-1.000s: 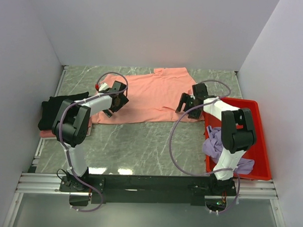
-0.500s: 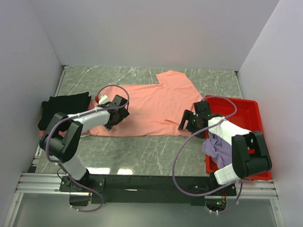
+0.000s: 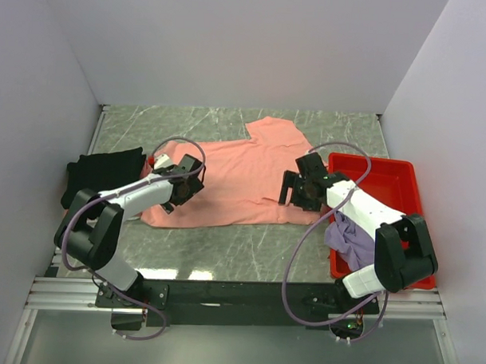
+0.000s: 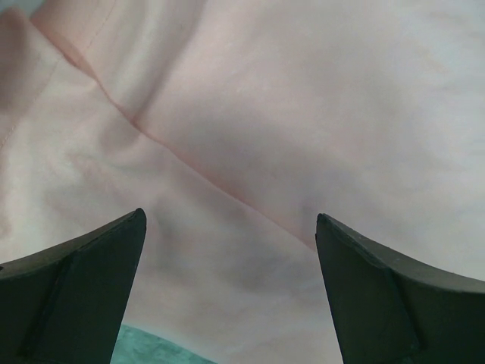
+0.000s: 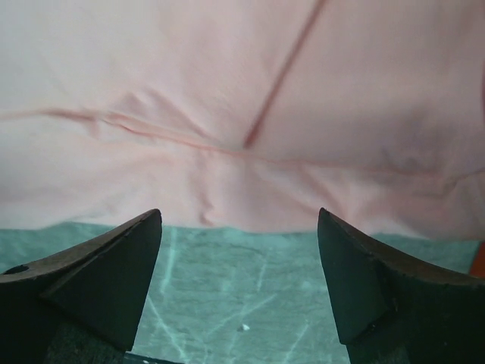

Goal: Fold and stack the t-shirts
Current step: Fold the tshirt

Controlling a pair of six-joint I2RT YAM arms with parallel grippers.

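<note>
A salmon-pink t-shirt (image 3: 239,175) lies spread flat across the middle of the table; it fills the left wrist view (image 4: 250,136) and the upper half of the right wrist view (image 5: 242,106). My left gripper (image 3: 181,193) hovers open over the shirt's left part (image 4: 229,220), nothing between its fingers. My right gripper (image 3: 298,192) stands open at the shirt's right near edge (image 5: 239,216), above bare table. A folded black t-shirt (image 3: 99,174) rests at the left on a pink one (image 3: 76,215). A lavender-purple t-shirt (image 3: 351,240) lies crumpled in the red tray.
The red plastic tray (image 3: 391,183) stands at the right, close beside my right arm. White walls enclose the green marbled table (image 3: 225,245) on the left, back and right. Purple cables loop from both arms over the near table.
The salmon-pink shirt has slid toward the near edge. Both grippers moved nearer with it, the right one then swinging left; both stayed open.
</note>
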